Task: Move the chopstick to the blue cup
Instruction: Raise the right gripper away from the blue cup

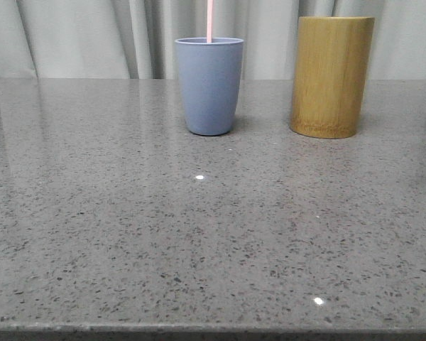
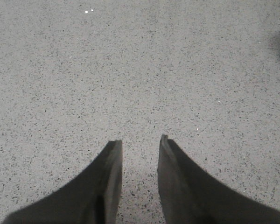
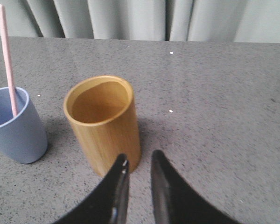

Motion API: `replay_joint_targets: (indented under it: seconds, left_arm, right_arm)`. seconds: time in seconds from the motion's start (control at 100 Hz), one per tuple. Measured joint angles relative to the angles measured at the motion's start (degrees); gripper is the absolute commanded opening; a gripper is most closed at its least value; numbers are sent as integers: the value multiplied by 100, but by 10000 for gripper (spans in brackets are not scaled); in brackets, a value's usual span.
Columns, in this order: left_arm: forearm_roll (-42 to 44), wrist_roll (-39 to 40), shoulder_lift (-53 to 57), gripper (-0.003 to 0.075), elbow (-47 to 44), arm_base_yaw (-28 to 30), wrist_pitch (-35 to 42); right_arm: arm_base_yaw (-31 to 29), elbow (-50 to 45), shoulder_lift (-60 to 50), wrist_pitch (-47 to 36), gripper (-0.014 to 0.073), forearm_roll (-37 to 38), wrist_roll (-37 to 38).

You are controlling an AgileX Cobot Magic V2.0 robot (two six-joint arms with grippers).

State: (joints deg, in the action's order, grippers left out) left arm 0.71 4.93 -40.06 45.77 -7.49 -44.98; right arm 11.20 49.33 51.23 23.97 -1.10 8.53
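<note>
**Chopstick standing in the blue cup, both grippers empty**

The table (image 1: 128, 234) is a grey speckled stone-look slab, glossy enough to carry small bright light spots and faint reflections. Behind its far edge hangs a pale, pleated curtain (image 1: 78, 35) across the whole background.

In the front view, one blue cup (image 1: 209, 85) stands upright at about 12 o'clock from the table's middle, toward the far edge. One bamboo cylinder (image 1: 331, 74), taller and yellow-brown, stands upright at 3 o'clock from the cup, near it but not touching. Its inside looks bare in the right wrist view.

One chopstick (image 1: 210, 20) stands inside the blue cup. Its long axis runs close to vertical: the lower end is down in the cup, the upper end points up and leaves the top of the front view. In the right wrist view it leans slightly, resting against the cup's rim, with its free tip well above the rim.

The left gripper (image 2: 141, 142) hovers over bare tabletop, its two dark fingers spread with a clear gap and nothing between them; a sliver of the blue cup shows at the edge of that view. The right gripper (image 3: 139, 161) sits just in front of the bamboo cylinder, its fingers apart by a narrow gap and holding nothing.
</note>
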Motion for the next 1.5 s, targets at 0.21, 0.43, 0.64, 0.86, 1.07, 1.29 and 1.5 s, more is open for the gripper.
replay_joint_targets:
  seconds: [0.21, 0.43, 0.64, 0.86, 1.07, 1.29, 1.5]
  left_arm:
    - [0, 0, 0, 187, 0, 0, 36]
    - [0, 0, 8, 41, -20, 0, 119]
    - [-71, 0, 201, -19, -392, 0, 484]
    - [-71, 0, 852, -19, -994, 0, 1100]
    - [-71, 0, 1457, -19, -1533, 0, 1394]
    - [-71, 0, 1615, -19, -1684, 0, 1431]
    - [-71, 0, 1620, -19, -1690, 0, 1442]
  right_arm:
    - [-433, -540, -904, 23, -104, 0, 54]
    - [-799, -960, -1773, 51, -104, 25, 52]
    - [-905, -1528, -2347, 55, -105, 25, 52]
    - [-905, -2069, -2919, 55, -105, 25, 52]
    - [-905, -2285, -3295, 41, -105, 25, 52]
    - [-905, -2298, -3309, 61, -105, 25, 52]
    - [-905, -2298, -3309, 61, -105, 25, 67]
